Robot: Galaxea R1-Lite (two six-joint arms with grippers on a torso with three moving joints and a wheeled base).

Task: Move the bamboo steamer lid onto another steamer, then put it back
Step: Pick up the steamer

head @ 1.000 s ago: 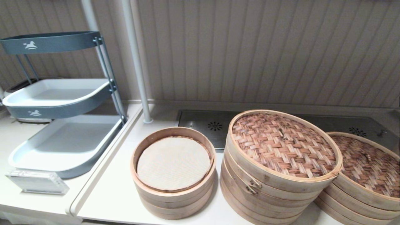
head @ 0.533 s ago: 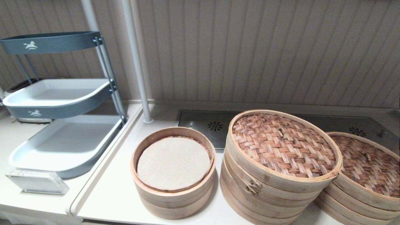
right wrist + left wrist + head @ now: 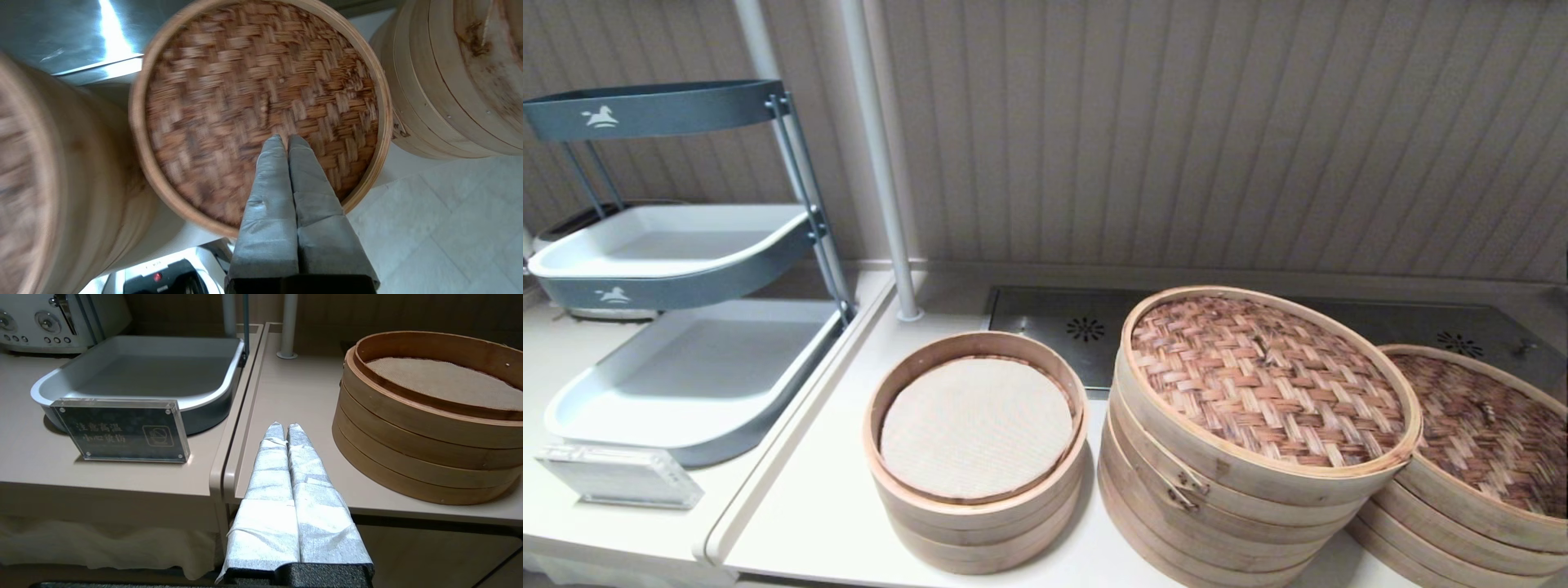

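1. Nearest the robot, the left gripper [image 3: 284, 426] hangs low at the front edge of the counter [image 3: 294, 392], its padded fingers pressed together on nothing. It looks parked, just beside the smaller steamer with the cloth liner [image 3: 977, 425].
2. The right gripper [image 3: 286, 139] is poised above the bamboo steamer lid [image 3: 261, 102], fingers clenched flat against each other and empty. Whether the tips touch the weave cannot be told.
3. The lid sits on the low, wide steamer at the robot's right [image 3: 1486, 425], with its rim seated all round as far as the wrist view shows.
4. Another steamer [image 3: 1262, 384], the tall stack with the dark clasp [image 3: 1186, 490], stands just beside it on the left, under its own paler lid.
5. Judged from this layout, no part of the transfer shows as done: the lid is not gripped or lifted. Opening the fingers, taking hold, carrying it across and bringing it back all appear to remain.
6. Farther back lie the steel drain panel [image 3: 1062, 322] and the grey tiered tray rack [image 3: 678, 261].
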